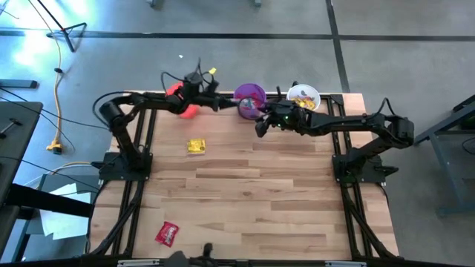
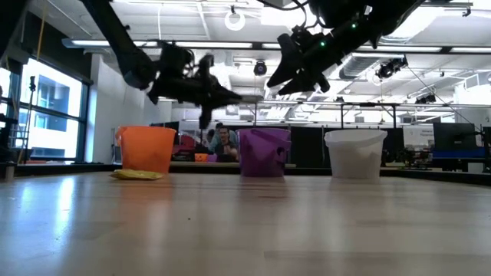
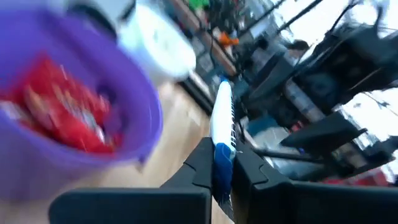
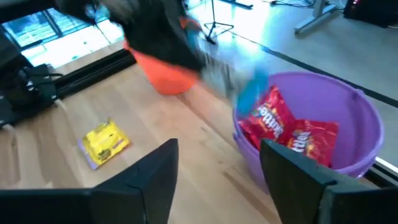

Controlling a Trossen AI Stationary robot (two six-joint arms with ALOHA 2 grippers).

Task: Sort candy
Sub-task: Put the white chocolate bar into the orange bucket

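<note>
My left gripper [image 3: 222,157] is shut on a slim blue-and-white candy bar [image 3: 222,112] and hovers between the orange cup [image 1: 182,100] and the purple cup [image 1: 250,99]. The purple cup [image 4: 336,106] holds red candy packets [image 4: 283,127]. My right gripper [image 4: 217,180] stands open just near of the purple cup, with nothing between its fingers. A white cup [image 1: 303,96] with yellow candy stands to the right. A yellow packet [image 1: 195,146] and a red packet [image 1: 168,233] lie flat on the table. My left gripper pinches the bar's near end [image 3: 221,147] between its two fingers. The fingers come almost level from the table's left and lie along the bar. The rest of the bar sticks out past the fingertips, lifted clear of the table.
The three cups stand in a row along the table's far edge [image 2: 265,152]. The two grippers are close together around the purple cup. Bare wood lies in the middle and near part of the table [image 1: 260,200]. A person sits in the room behind [image 2: 222,142].
</note>
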